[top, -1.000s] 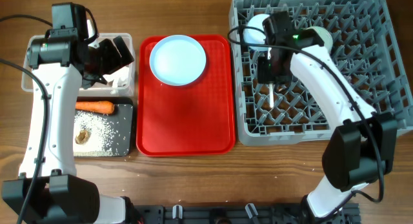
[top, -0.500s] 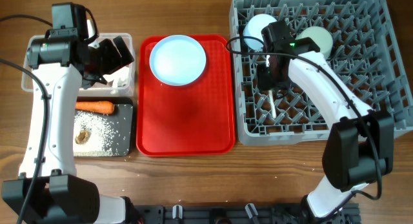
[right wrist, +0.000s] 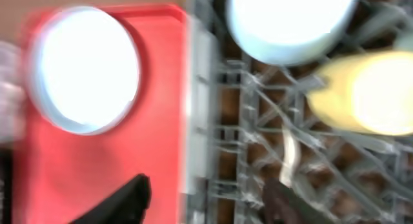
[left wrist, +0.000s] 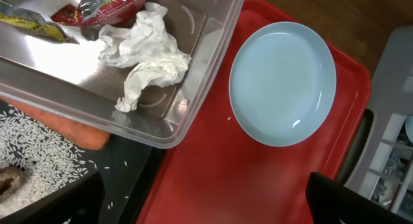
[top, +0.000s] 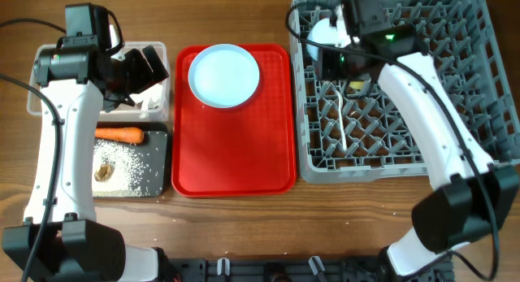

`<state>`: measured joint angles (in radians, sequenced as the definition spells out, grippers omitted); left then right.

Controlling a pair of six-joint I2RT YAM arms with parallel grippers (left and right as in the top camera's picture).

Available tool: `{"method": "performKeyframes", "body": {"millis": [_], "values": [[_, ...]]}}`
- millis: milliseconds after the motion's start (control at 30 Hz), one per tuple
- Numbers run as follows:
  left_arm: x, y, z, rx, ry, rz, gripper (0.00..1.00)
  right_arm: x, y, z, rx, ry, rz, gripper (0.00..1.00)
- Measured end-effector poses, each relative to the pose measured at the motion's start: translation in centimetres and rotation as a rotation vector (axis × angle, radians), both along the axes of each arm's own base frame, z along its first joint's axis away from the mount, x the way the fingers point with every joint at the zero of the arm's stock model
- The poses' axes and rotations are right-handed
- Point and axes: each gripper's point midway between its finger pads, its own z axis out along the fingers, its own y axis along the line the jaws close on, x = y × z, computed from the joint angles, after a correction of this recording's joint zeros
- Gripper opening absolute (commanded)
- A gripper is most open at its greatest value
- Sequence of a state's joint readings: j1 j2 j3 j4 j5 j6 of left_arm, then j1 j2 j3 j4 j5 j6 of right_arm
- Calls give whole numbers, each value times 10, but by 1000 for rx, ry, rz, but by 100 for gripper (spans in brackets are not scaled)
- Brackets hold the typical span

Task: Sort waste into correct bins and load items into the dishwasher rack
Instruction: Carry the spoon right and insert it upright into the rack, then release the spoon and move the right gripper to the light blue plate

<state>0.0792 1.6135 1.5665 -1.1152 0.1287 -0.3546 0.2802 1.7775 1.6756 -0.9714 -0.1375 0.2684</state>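
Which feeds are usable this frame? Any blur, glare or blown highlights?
Right wrist: blurred throughout, with the plate, bowl and yellow cup washed out into soft bright blobs. Left wrist: sharp, only mild reflections on the clear tub. Overhead: sharp and evenly lit, with soft shadows.

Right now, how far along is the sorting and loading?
Done: tissue and wrappers in the tub; carrot, rice and lump in the black tray; two bowls, the cup and the spoon in the rack. In hand: nothing, both the left gripper and right gripper are open and empty. Left: the plate on the red tray.
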Motion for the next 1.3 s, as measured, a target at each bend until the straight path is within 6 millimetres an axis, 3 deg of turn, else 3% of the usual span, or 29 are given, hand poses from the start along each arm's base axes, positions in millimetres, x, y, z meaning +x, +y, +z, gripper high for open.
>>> {"method": "performKeyframes", "body": {"millis": [200, 267, 300, 367, 433, 500, 533, 633, 767, 900, 1033, 1167, 1300], "values": [[0, 0, 0, 0, 0, 0, 100, 13, 69, 36, 273, -123, 149, 97], [0, 0, 0, 0, 0, 0, 100, 13, 92, 41, 330, -148, 188, 73], [0, 0, 0, 0, 0, 0, 100, 10, 103, 39, 347, -143, 198, 54], [0, 0, 0, 0, 0, 0, 100, 9, 128, 29, 359, -135, 218, 38], [0, 0, 0, 0, 0, 0, 100, 7, 152, 1, 335, -94, 212, 33], [0, 0, 0, 0, 0, 0, 100, 10, 162, -22, 290, -81, 180, 33], [0, 0, 0, 0, 0, 0, 100, 14, 168, -46, 230, -78, 143, 33], [0, 0, 0, 0, 0, 0, 100, 17, 165, -82, 127, -59, 83, 31], [0, 0, 0, 0, 0, 0, 100, 26, 153, -108, 64, -45, 18, 31], [0, 0, 0, 0, 0, 0, 100, 35, 155, -133, 62, -36, -27, 29], [0, 0, 0, 0, 0, 0, 100, 42, 156, -143, 72, -46, -61, 28], [0, 0, 0, 0, 0, 0, 100, 44, 145, -158, 11, -43, -100, 28], [0, 0, 0, 0, 0, 0, 100, 47, 140, -159, -11, -58, -119, 28]]}}
